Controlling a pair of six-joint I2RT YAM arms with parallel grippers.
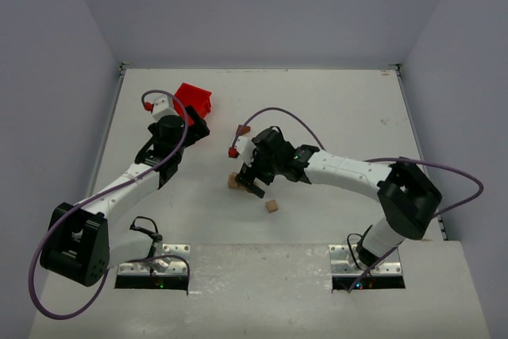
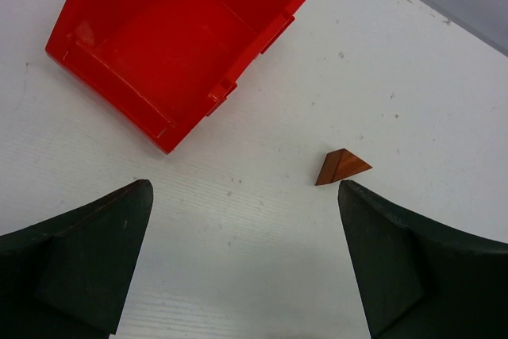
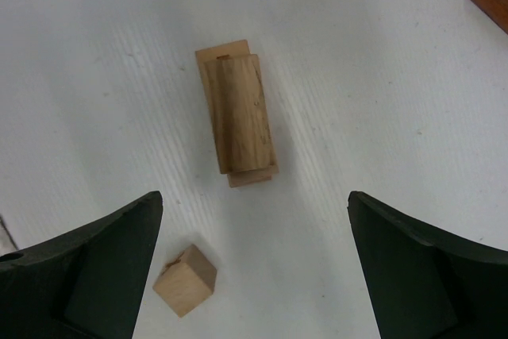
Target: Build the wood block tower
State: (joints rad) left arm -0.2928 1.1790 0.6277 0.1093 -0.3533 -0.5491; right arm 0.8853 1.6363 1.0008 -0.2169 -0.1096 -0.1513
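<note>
A small stack of pale tan wooden pieces (image 3: 236, 121), a rounded piece lying on a flat slab, sits on the white table just ahead of my right gripper (image 3: 254, 204), which is open and empty above it. A loose tan cube (image 3: 185, 279) lies by the right gripper's left finger. In the top view the stack (image 1: 233, 182) is beside the right gripper (image 1: 252, 182) and the cube (image 1: 272, 206) lies nearer the arm bases. The reddish-brown wedge (image 2: 341, 167) lies off the right fingertip of my open, empty left gripper (image 2: 246, 188); the wedge also shows in the top view (image 1: 244, 129).
An empty red plastic bin (image 2: 167, 37) sits ahead and left of the left gripper, at the back left of the table in the top view (image 1: 194, 98). Grey walls enclose the table on three sides.
</note>
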